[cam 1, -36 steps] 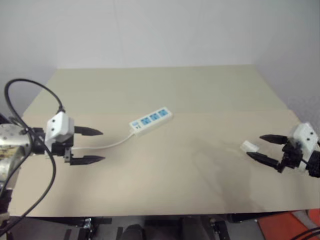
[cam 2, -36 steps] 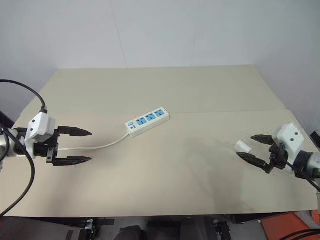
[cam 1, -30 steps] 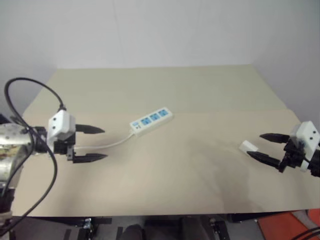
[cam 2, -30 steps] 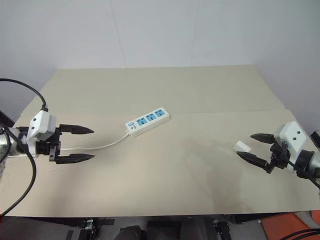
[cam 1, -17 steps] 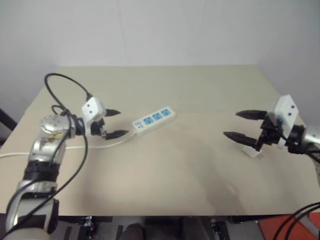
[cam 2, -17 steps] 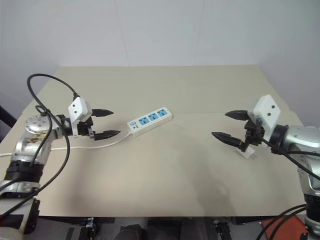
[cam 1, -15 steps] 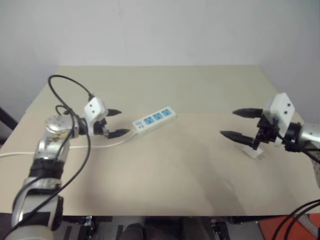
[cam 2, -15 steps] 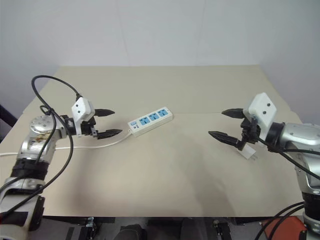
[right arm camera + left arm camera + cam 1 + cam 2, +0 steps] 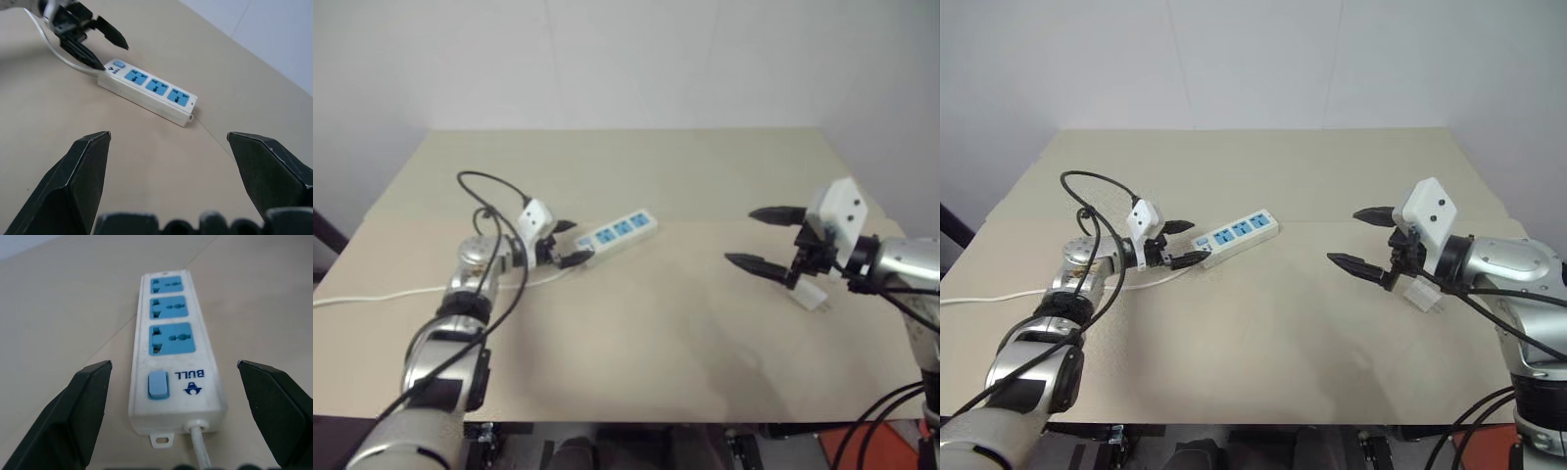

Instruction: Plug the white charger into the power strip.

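Power strip (image 9: 1236, 235) lies flat on the beige table (image 9: 1263, 333), three blue sockets face up, switch end toward the left gripper (image 9: 1185, 243). Left gripper's fingers spread wide, straddling the switch end where the cord (image 9: 1028, 291) exits; not visibly clamping it. White charger (image 9: 1424, 296) sits on the table well right of the strip, unplugged. Right gripper (image 9: 1359, 238) hangs above the table between strip and charger, just beside the charger, fingers wide apart, nothing held, pointing toward the strip.
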Tool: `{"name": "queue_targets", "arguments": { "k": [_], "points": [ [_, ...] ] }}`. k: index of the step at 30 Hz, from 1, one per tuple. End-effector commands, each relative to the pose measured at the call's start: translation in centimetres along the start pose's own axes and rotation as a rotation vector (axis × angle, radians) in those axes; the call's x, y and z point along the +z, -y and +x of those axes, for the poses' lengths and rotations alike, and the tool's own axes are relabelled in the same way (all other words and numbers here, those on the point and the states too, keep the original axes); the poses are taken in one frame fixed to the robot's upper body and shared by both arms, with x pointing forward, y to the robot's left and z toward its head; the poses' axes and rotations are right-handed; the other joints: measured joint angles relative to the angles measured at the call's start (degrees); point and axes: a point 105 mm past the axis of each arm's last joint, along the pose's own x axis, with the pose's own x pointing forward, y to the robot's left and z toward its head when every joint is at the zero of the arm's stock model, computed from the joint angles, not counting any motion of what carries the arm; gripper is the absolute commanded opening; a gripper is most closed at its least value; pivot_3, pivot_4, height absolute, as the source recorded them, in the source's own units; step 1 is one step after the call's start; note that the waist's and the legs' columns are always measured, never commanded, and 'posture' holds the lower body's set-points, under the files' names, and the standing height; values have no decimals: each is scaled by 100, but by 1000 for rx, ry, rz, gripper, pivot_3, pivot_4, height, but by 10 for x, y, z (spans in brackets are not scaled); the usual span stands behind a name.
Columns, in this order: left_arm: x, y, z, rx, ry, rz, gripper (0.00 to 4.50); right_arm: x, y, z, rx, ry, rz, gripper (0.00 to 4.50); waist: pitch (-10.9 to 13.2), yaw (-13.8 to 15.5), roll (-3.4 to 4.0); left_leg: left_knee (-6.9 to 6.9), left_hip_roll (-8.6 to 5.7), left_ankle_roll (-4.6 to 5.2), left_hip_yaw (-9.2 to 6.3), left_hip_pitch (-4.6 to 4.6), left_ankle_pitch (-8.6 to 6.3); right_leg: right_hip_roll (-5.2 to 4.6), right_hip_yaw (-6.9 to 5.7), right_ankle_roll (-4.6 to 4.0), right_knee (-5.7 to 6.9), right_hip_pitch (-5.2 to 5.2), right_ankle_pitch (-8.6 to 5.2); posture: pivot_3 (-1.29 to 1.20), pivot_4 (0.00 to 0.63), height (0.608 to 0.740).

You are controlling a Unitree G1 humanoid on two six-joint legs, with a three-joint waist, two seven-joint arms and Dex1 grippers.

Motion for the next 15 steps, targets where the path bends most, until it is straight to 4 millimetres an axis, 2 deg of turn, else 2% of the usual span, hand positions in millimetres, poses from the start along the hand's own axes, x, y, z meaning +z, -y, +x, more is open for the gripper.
{"name": "queue_targets", "arguments": {
  "k": [1, 14, 15],
  "points": [
    [7, -6, 3, 25, 2, 50, 4476, 14, -3, -4, 5, 46, -9, 4500, 0, -2, 0, 0, 0, 0, 0, 0, 0, 0, 0, 0, 0, 0, 0, 0, 150, 740],
    [-14, 1, 14, 78, -37, 6, 4476, 19, -11, -16, 9, 56, 26, 4500, 0, 4, -1, 1, 0, 0, -2, 2, 0, 0, 0, 1, 3, 2, 1, 0, 150, 740],
    [-14, 3, 15, 71, -23, 0, 4068, 20, -12, -17, 10, 53, 24, 4500, 0, 4, -2, 1, -1, 0, -2, 1, 0, -1, 0, 1, 4, 2, 1, 0, 150, 740]
  ]
}}
